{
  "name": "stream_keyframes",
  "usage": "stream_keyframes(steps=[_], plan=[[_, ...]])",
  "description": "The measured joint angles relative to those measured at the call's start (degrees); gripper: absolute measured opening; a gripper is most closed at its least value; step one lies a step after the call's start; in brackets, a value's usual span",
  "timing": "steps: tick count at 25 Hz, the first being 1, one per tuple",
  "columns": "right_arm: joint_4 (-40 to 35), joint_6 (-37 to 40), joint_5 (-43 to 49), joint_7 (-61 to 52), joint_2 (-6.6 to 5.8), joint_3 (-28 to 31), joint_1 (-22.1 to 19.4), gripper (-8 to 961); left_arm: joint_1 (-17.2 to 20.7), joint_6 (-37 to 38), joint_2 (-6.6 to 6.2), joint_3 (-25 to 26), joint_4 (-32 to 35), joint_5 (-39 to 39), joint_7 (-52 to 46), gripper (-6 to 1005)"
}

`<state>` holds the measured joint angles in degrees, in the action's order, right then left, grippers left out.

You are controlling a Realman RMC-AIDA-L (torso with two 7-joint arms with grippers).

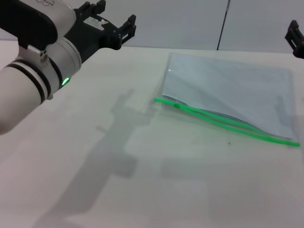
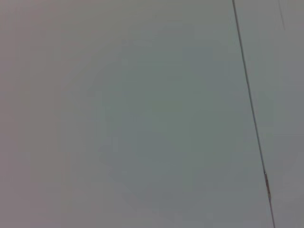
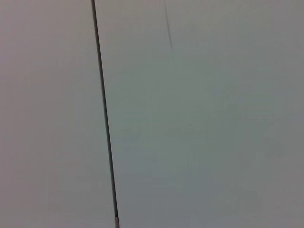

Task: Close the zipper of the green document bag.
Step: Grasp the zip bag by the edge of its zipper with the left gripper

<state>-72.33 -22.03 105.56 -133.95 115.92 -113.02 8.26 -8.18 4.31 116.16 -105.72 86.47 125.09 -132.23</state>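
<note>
Translucent grey-blue plastic, the green document bag [image 1: 228, 92] lies flat on the pale surface [image 1: 142, 180] at right-centre; contents can't be made out, and the zipper [image 1: 223, 122] along its near edge gapes, slider near the left end. Left claw [image 1: 113, 24] hangs raised at far left w/ fingers apart, holding nothing, well apart from the bag. Right claw [image 1: 295, 38] barely shows at the right edge, opening can't tell.

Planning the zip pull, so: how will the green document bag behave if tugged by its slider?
The green document bag looks thin and floppy: its zipper strips wave apart. Probably light, so it may slide on the smooth table unless pinned. The slider looks small, likely fiddly to pinch.
</note>
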Motion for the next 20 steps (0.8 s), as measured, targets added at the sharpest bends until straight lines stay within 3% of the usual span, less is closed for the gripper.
stream_keyframes(steps=[20], plan=[[0.82,0.16,0.0,-0.08,0.0,0.0,0.37,730,0.0,-0.02,0.03,0.08,-0.08,0.07,0.04,752]])
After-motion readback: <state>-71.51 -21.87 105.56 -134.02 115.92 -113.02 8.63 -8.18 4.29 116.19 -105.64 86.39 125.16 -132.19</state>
